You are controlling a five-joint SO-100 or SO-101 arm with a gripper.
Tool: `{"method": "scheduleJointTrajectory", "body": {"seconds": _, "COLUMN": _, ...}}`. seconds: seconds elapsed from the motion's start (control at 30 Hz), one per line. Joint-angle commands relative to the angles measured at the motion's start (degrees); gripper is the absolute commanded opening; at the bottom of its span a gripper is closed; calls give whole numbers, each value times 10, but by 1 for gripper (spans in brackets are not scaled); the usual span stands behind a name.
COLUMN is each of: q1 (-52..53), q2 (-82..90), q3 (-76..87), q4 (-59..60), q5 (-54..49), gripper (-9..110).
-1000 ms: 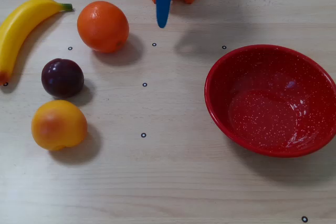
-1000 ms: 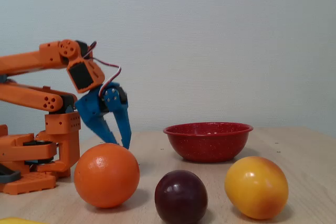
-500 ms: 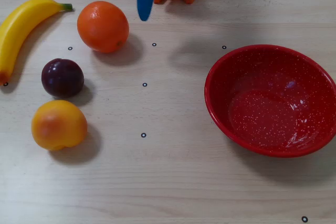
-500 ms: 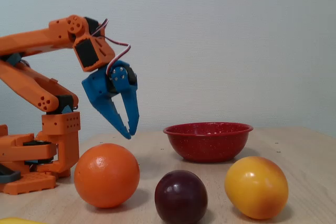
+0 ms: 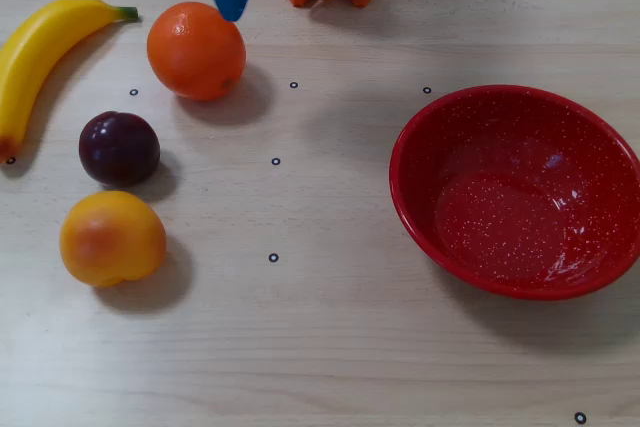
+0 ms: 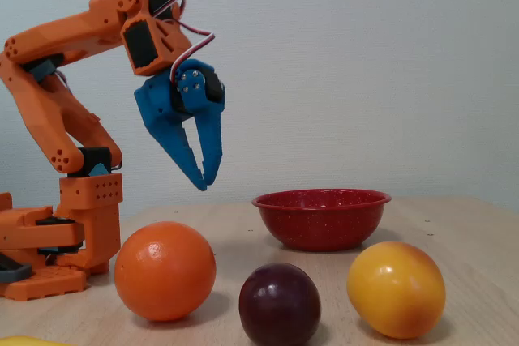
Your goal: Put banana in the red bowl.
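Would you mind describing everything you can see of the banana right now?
The banana is long, curved, glossy yellow and plastic-looking, with a small green stem tip at its upper right end and a reddish-orange tip at its lower left. In the overhead view it lies flat on the wooden table at the far left, apart from the other fruits. Nothing touches it; the gripper is well away. The fixed view shows only a yellow sliver.

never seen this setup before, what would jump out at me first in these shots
Probably the big red bowl, empty at the right of the overhead view. Next the fruit on the left: the banana along the edge, then an orange, a plum and a yellow-orange fruit. The blue gripper hangs above the orange.
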Motion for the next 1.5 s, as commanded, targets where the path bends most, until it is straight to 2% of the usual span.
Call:
{"method": "scheduleJointTrajectory", "body": {"seconds": 0.0, "q1": 16, "q2": -15, "q3": -81, "q4": 20, "q5": 1, "gripper": 2}}
{"method": "scheduleJointTrajectory", "body": {"seconds": 0.83, "q1": 145, "q2": -285, "q3": -385, "q4": 62, "q5": -20, "gripper": 10}}
{"method": "scheduleJointTrajectory", "body": {"seconds": 1.17, "q1": 218, "q2": -364, "q3": -486, "q4": 97, "q5": -38, "gripper": 19}}
{"method": "scheduleJointTrajectory", "body": {"seconds": 1.47, "q1": 281, "q2": -420, "q3": -563, "q4": 166, "q5": 19, "gripper": 30}}
